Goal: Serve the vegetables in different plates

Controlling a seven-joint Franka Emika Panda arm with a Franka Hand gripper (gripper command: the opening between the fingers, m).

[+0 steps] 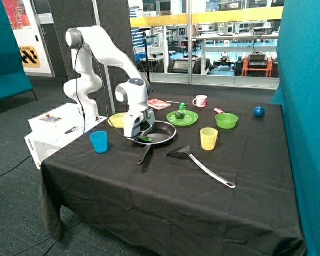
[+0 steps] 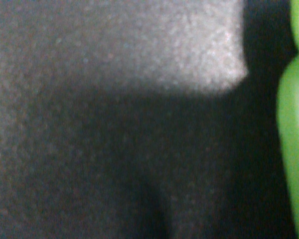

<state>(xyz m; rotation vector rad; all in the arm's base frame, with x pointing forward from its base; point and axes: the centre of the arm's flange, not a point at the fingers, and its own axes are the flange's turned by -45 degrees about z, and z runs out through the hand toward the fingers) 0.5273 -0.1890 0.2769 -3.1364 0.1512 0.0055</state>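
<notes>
My gripper (image 1: 143,134) is lowered into the black frying pan (image 1: 164,134), right at the elongated bright green vegetable (image 1: 145,139) lying at the pan's near rim. In the wrist view that vegetable (image 2: 294,149) fills one edge against the dark pan floor (image 2: 114,149). The round dark green vegetable (image 1: 180,114) sits on the bright green plate (image 1: 192,120) behind the pan. The yellow plate (image 1: 116,120) lies behind the gripper, partly hidden by it, and nothing shows on its visible part.
A blue cup (image 1: 98,141) stands by the pan on the robot-base side. A yellow cup (image 1: 208,138) and a black spatula (image 1: 202,162) lie on the other side. A green bowl (image 1: 226,120), a pink mug (image 1: 200,101) and a blue ball (image 1: 259,111) stand further back.
</notes>
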